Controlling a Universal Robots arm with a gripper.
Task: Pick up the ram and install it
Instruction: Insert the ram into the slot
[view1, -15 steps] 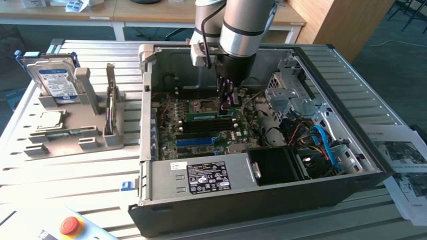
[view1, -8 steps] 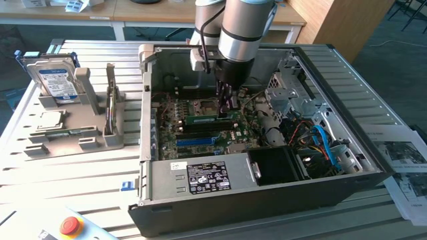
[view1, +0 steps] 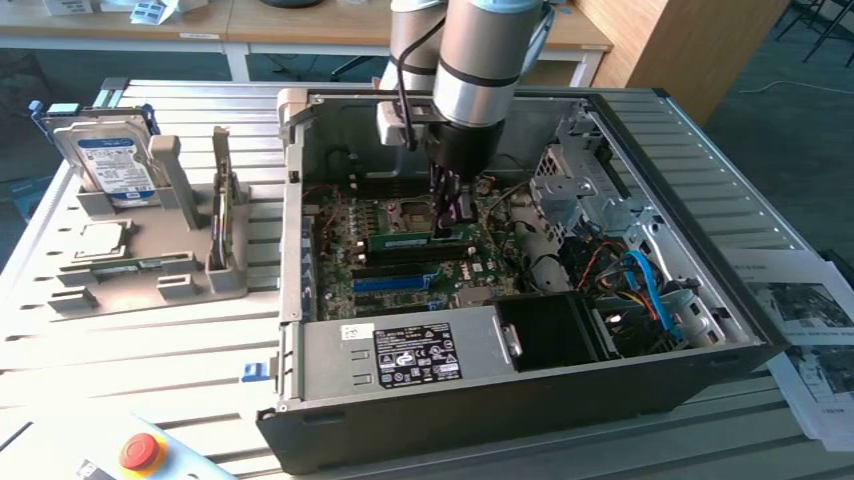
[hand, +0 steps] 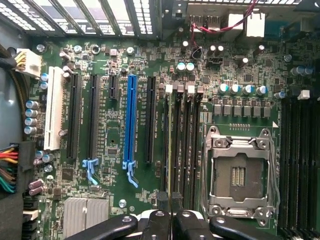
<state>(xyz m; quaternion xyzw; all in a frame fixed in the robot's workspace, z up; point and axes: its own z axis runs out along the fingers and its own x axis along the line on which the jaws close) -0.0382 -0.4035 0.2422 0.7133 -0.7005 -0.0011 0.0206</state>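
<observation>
The ram (view1: 404, 239), a thin green stick, lies along a motherboard (view1: 340, 245) slot inside the open computer case (view1: 534, 400). My gripper (view1: 451, 214) reaches down into the case from above and is shut on the ram near its end toward the exterior view's right. In the wrist view the ram (hand: 170, 150) shows edge-on as a thin line over the black memory slots beside the processor socket (hand: 240, 175). There the black fingers (hand: 157, 225) of the gripper (hand: 171, 222) are pressed close on it.
A grey holder (view1: 147, 270) at the exterior view's left carries a blue-labelled hard drive (view1: 114, 160) and a silver processor chip (view1: 100, 240). Inside the case are the power supply (view1: 400, 355), cables (view1: 647, 290) and drive cage (view1: 587, 190). A red button (view1: 140, 452) sits in front.
</observation>
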